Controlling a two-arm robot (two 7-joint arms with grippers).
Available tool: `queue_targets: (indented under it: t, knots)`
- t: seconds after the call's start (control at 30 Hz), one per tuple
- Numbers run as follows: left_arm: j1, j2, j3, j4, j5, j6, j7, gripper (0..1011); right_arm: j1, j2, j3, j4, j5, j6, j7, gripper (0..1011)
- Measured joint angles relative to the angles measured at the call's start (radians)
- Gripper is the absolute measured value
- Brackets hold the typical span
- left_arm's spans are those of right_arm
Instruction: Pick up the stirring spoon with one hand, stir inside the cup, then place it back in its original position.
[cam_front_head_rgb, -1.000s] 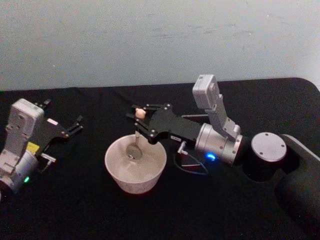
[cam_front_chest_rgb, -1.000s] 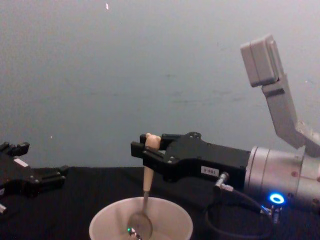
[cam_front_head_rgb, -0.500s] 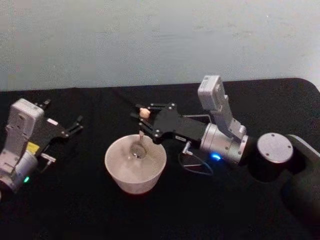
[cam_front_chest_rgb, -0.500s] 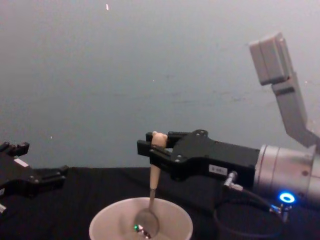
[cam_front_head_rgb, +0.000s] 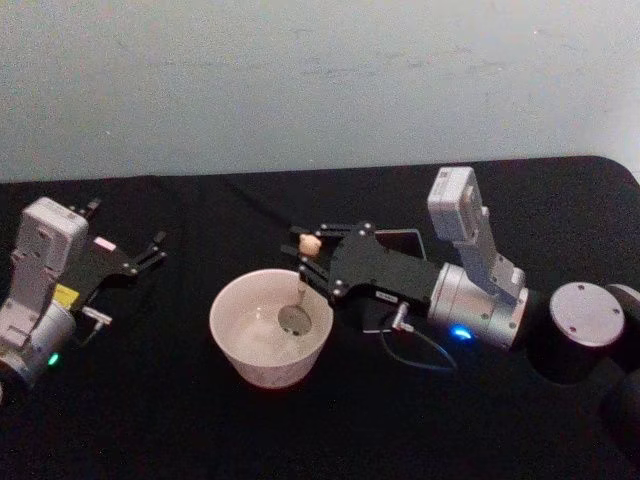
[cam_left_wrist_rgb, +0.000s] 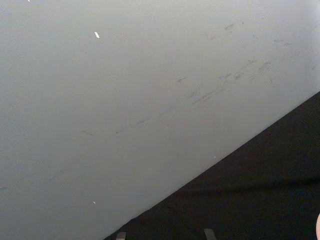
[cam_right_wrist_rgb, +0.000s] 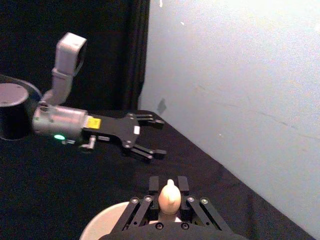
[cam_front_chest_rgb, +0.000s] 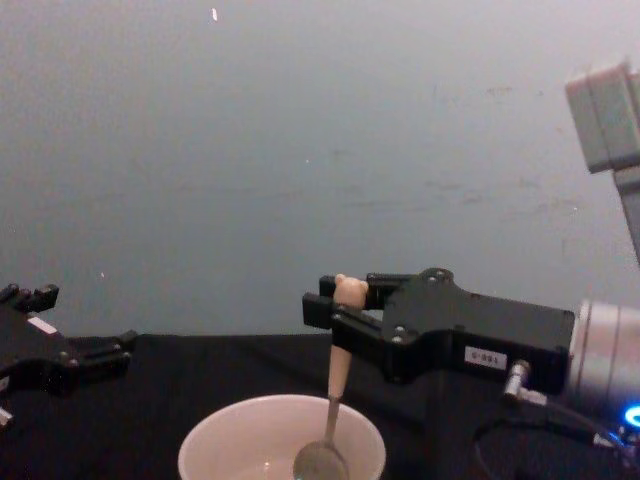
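The cup (cam_front_head_rgb: 240, 335) sits mid-table. My right gripper (cam_front_head_rgb: 308, 250) reaches in from the right over its far right rim, clamped on the stirring spoon's peach handle. My left gripper (cam_front_head_rgb: 148, 252) is parked at the left, fingers spread. The dark holder (cam_front_head_rgb: 400, 232) lies just right of the cup, behind the right gripper. The stirring spoon (cam_front_chest_rgb: 335, 385) hangs nearly upright, bowl down inside the cup, so I judge the return to be a straight lift, then a short carry right.

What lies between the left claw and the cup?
Only bare black tabletop, in the head view. The left claw is open; the right claw holds the stirring spoon in the cup.
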Motion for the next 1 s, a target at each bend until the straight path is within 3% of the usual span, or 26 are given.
queue_targets:
  t: [0.37,0.63,0.8,1.0]
  knots:
    - [0.0,0.0,0.0,0.0,0.0,0.0,0.0,1001,-0.023,0.01,-0.032,-0.054,0.028,0.009,0.035,214]
    - [0.0,0.0,0.0,0.0,0.0,0.0,0.0,1001,0.015,-0.034,-0.056,0.007,0.017,0.004,0.028,215]
    - [0.0,0.0,0.0,0.0,0.0,0.0,0.0,1001,0.046,-0.069,-0.053,0.061,0.003,-0.008,-0.003,214]
    - [0.0,0.0,0.0,0.0,0.0,0.0,0.0,1001,0.063,-0.081,-0.04,0.094,-0.012,-0.015,-0.026,214]
